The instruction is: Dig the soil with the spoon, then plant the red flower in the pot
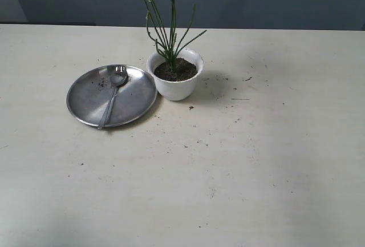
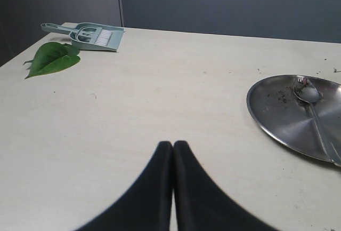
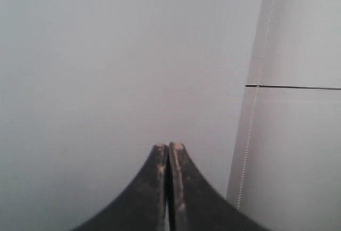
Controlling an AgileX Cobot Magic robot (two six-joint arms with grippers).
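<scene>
Flower (image 1: 171, 30) stands in soil (image 1: 175, 70) in pot (image 1: 175, 75), mid tabletop (image 1: 256, 161). Plate (image 1: 85, 96) touches pot at 9 o'clock, spoon (image 1: 114, 90) on it. Soil crumbs scattered at pot's 3 o'clock. Dustpan (image 2: 85, 35) and leaf (image 2: 52, 57) at far corner. Grey wall behind. Both jaws closed, empty: left gripper (image 2: 172, 146), right gripper (image 3: 168, 148).

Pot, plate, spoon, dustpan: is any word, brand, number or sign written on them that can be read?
None can be read: the pot, plate, spoon and dustpan show no text, label or number in any view; nothing is printed on the table either.
</scene>
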